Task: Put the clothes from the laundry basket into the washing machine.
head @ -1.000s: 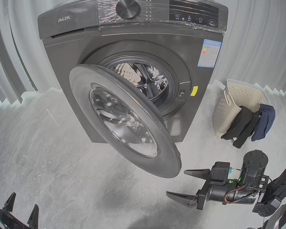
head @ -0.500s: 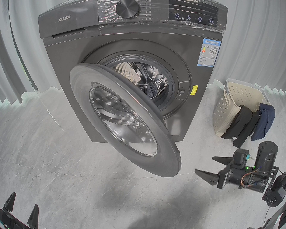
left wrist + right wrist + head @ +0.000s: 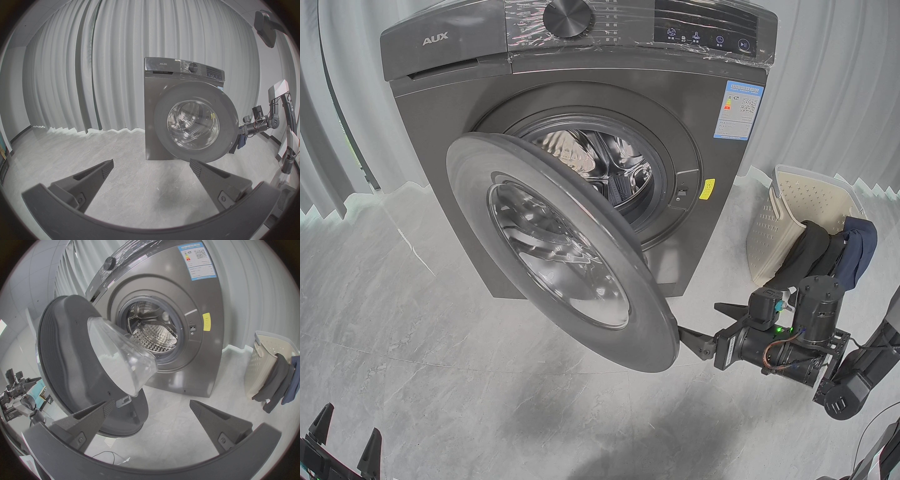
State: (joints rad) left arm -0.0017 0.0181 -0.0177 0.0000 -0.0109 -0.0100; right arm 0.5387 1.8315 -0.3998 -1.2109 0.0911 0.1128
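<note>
Two or three dark clothes (image 3: pixel 809 250) hang over the front rim of the laundry basket (image 3: pixel 775 219), which stands at about 4 o'clock from the washing machine (image 3: pixel 456 106) drum. They look light, limp and floppy, so you should pinch a bunched fold near the rim, not a dangling end. Your right gripper (image 3: pixel 700 320) is spread wide beside the door (image 3: pixel 550 250) edge, at 7 o'clock from the clothes. Your left gripper (image 3: pixel 349 422) is also spread and empty.
</note>
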